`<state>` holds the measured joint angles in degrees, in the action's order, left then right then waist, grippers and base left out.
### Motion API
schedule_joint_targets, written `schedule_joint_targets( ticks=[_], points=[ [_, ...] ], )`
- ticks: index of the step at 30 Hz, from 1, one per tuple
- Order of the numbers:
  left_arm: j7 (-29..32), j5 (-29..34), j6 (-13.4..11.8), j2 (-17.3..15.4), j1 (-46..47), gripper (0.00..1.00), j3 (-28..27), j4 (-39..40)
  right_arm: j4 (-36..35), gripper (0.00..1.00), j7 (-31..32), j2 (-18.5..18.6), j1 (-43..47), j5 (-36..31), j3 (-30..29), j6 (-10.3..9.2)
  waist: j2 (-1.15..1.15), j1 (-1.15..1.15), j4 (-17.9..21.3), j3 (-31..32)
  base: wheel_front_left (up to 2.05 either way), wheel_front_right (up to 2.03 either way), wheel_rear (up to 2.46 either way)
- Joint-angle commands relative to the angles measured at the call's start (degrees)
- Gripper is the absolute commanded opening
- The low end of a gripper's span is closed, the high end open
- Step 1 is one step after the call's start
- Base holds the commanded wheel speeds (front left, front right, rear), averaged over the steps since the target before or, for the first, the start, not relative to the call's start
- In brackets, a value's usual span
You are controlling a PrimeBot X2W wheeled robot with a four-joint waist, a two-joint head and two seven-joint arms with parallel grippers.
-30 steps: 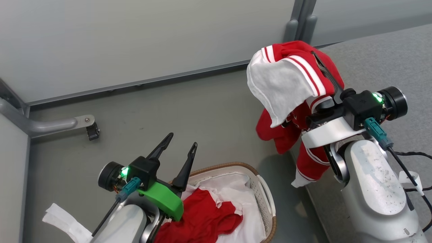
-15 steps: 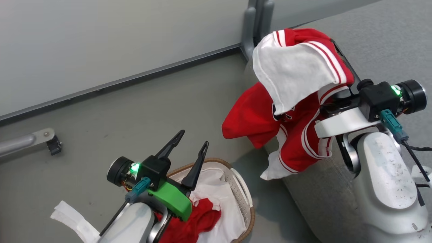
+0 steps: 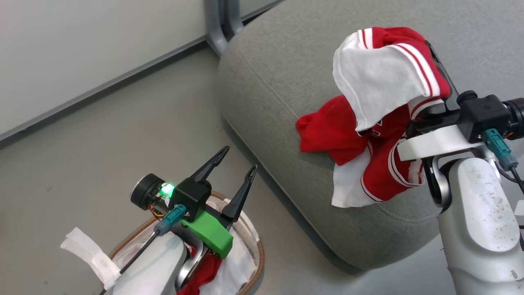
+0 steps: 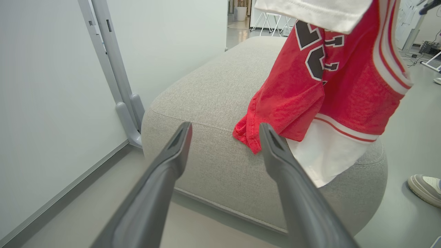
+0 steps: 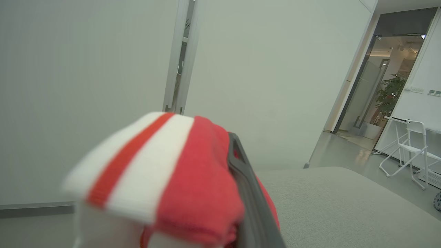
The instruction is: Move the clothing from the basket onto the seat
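Note:
My right gripper [image 3: 430, 47] is shut on a bunch of red and white clothing [image 3: 380, 123] and holds it over the grey seat [image 3: 282, 78]. The bunch's lower ends hang free near the cushion's front edge. In the right wrist view one dark finger [image 5: 243, 179] shows against the striped clothing [image 5: 165, 179]. My left gripper [image 3: 239, 158] stands open and empty above the basket [image 3: 258, 256], where more red clothing [image 3: 204, 268] lies on the white liner. In the left wrist view, the left gripper [image 4: 224, 128] faces the seat [image 4: 206, 86] and the hanging jersey [image 4: 310, 93].
A pale partition wall with a grey post [image 3: 217, 24] stands behind the seat's left end. Grey floor lies between basket and seat. A person's shoe [image 4: 425, 184] is on the floor right of the seat. A white folding chair [image 5: 410, 144] stands far off.
The camera has swung right, so the seat now shows large. My right gripper has carried the clothing over the seat, and its ends still hang free. The left gripper stays open.

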<state>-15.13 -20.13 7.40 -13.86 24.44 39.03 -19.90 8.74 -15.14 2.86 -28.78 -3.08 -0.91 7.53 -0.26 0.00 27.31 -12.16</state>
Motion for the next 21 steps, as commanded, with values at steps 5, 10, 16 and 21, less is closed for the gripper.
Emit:
schedule_joint_targets(
  ticks=[5, 10, 16, 21],
  points=[
    [-0.03, -0.92, 0.14, -1.10, 2.04, 1.00, 1.52, -0.40, -0.36, 0.00, -0.02, 0.05, 0.71, 0.43, -1.25, -0.08, 0.26, 0.00, 3.40, -3.54, 0.00, 0.00, 0.00],
    [-0.03, -1.17, 0.15, -1.43, 2.61, 1.00, 2.27, 0.05, 0.95, 0.00, -0.01, 0.06, -0.85, 0.20, -1.47, -0.08, 0.26, 0.00, 2.82, -4.28, 0.00, 0.00, 0.00],
    [-0.03, -1.38, 0.15, -1.64, 3.47, 1.00, 2.76, 0.73, 4.01, 0.00, -0.02, 0.10, -5.31, -1.83, -1.71, -0.08, 0.26, 0.00, -0.27, -6.14, 0.00, 0.00, 0.00],
    [-0.03, -1.41, 0.15, -1.88, 4.57, 1.00, 3.35, 1.38, 6.24, 0.00, -0.02, 1.36, -13.10, -4.26, -3.18, -0.08, 0.26, 0.00, -3.69, -8.69, 0.00, 0.00, 0.00]
  ],
)
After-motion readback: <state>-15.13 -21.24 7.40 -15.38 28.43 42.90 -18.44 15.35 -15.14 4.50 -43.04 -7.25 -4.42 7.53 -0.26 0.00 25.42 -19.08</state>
